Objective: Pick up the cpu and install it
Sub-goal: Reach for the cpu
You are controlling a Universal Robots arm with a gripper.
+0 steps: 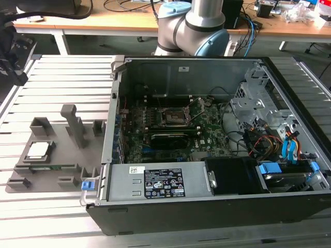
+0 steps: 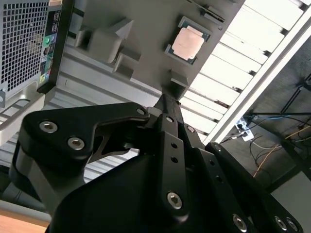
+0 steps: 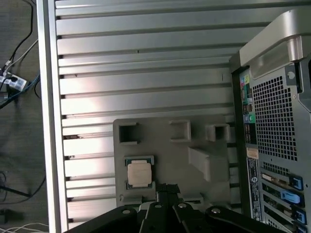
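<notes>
a slatted metal table (image 1: 62, 82) carries everything. on it lies an open computer case (image 1: 181, 70), its inside facing up, with the circuit board and a black square socket (image 1: 175, 117) in the middle. behind the case stands the base of the robot arm (image 1: 192, 26), silver with pale blue joints. on the exterior view's left of the case, just beside its wall, a flat gray tray (image 1: 57, 144) with raised blocks and pockets rests on the slats. in both wrist views the black gripper (image 2: 164, 99) (image 3: 163, 187) hangs above the tray's edge; its fingers are drawn together at the tips with nothing between them. the cpu (image 1: 39, 150) (image 2: 188, 42) (image 3: 139, 173) lies flat in a square pocket of the tray, pale metal top up, near the fingertips but apart from them, and well apart from the socket in the case.
</notes>
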